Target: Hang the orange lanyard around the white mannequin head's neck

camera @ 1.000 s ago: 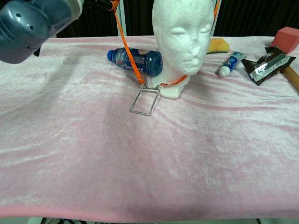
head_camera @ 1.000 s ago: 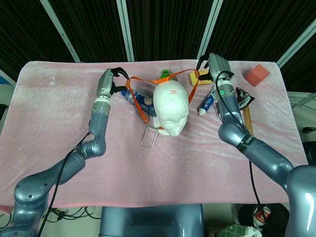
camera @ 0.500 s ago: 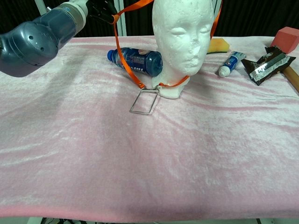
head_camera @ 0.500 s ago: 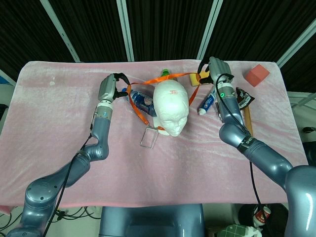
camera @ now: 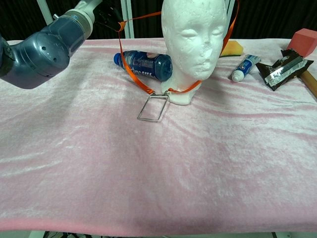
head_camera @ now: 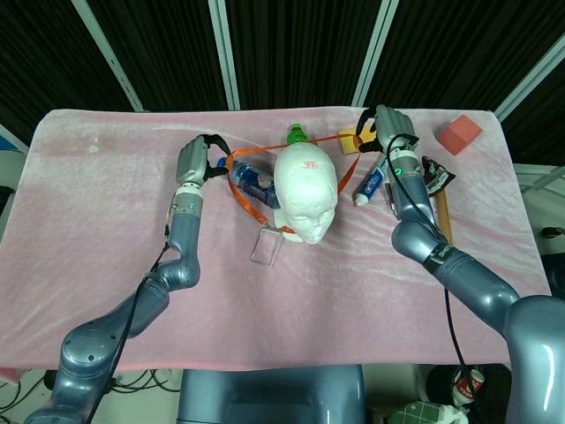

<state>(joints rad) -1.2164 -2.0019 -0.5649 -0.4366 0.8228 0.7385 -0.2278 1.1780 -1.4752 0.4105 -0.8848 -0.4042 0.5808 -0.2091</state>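
Note:
The white mannequin head [head_camera: 305,196] [camera: 193,37] stands upright mid-table, facing me. The orange lanyard [head_camera: 240,190] [camera: 133,74] is stretched as a loop around it: the strap runs behind the top of the head and down both sides to a clip at the neck front. Its clear badge holder [head_camera: 266,246] [camera: 153,108] lies flat on the cloth beside the base. My left hand [head_camera: 194,159] [camera: 106,15] pinches the strap left of the head. My right hand [head_camera: 382,125] holds the strap to the right, behind the head; the chest view does not show it.
A blue bottle [head_camera: 250,181] [camera: 144,64] lies just left of the head under the strap. A toothpaste tube [head_camera: 371,185] [camera: 244,68], a dark snack packet [camera: 280,71], a yellow sponge [camera: 230,48], a red block [head_camera: 460,134] and a green bottle cap [head_camera: 295,135] sit on the pink cloth [head_camera: 106,221].
Both hands have come down and forward with the strap. The lanyard's rear span has dropped from above the crown to behind the head, and the left side hangs slacker.

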